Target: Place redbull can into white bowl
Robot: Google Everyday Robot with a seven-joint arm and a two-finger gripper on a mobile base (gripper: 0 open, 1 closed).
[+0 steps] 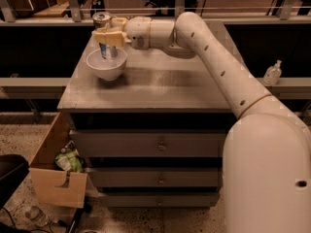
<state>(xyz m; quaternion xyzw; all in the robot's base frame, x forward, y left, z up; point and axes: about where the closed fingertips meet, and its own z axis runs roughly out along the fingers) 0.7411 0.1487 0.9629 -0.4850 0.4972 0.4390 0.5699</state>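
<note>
Grey cabinet top over drawers, dim workshop behind; white bowl on left rear part of top; gripper just above bowl, fingers clamped on redbull can; can upright, lower end inside bowl rim, contact with bowl floor unclear; arm reaches in from right; cardboard box on floor at left; pump bottle on ledge at right

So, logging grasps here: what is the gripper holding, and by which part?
The gripper holds the redbull can by its middle, over the white bowl.
</note>
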